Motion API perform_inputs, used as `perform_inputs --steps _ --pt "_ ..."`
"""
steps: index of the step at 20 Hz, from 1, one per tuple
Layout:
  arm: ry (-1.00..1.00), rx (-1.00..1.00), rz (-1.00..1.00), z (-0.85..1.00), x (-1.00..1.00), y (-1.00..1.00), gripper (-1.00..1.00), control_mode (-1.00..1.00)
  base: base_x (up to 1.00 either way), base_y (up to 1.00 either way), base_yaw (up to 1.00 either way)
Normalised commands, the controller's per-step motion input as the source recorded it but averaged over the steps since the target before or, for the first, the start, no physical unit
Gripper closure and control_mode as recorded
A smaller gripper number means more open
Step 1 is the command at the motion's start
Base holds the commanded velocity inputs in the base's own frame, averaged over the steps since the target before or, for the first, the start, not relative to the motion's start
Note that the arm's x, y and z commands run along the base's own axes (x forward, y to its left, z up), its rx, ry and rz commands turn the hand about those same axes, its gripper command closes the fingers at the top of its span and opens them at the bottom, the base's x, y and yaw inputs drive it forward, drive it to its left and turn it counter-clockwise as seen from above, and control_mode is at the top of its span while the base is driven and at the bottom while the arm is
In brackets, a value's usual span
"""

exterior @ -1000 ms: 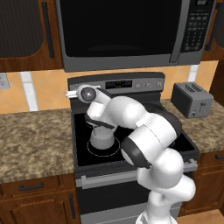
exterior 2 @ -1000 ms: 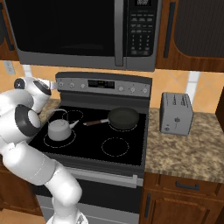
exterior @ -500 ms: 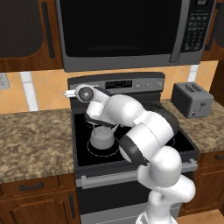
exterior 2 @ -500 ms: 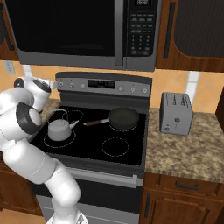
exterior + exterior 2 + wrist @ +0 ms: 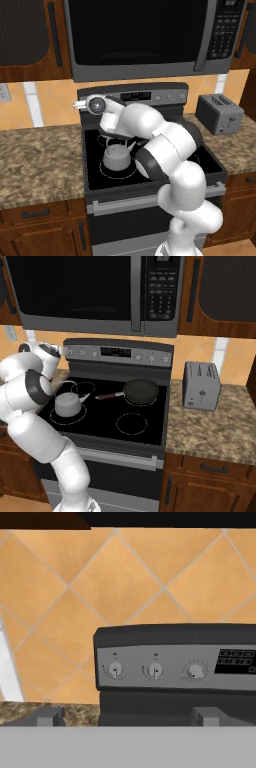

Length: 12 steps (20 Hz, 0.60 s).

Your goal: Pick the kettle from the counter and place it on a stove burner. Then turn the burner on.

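- The jaws (image 5: pixel 127 716) stand wide open and hold nothing; both tips show at the bottom of the hand view, well apart, aimed at the stove's back panel.
- The kettle (image 5: pixel 117 156) sits upright on the stove's (image 5: pixel 150 433) front left burner, off the counter (image 5: pixel 40 160); whether anything is in it cannot be told.
- In the right base view the kettle (image 5: pixel 67 403) has its spout pointing toward a black pan (image 5: pixel 141 391) on the rear burner; the pan looks empty, its handle reaching toward the kettle without touching it.
- A toaster (image 5: pixel 201 385) stands on the counter right of the stove.
- The panel (image 5: pixel 175 662) carries three round knobs (image 5: pixel 115 670) in the hand view, then a dark display at the right edge; its marks are too blurred to read.
- Orange diagonal tiles (image 5: pixel 125 572) cover the wall behind.
- A microwave (image 5: pixel 100 291) hangs above the stove; the writing on its keypad is too small to read.
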Motion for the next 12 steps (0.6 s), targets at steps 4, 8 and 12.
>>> perform_inputs --steps 4,8,12 --pt "0.0 0.0 0.0 0.0 0.0 0.0 -1.0 -1.0 0.0 0.0 0.0" --pt "-0.01 0.0 0.0 0.0 0.1 0.0 -1.0 -1.0 0.0 0.0 0.0" --pt "0.0 0.0 0.0 -0.03 0.01 0.0 -1.0 -1.0 0.0 0.0 0.0"
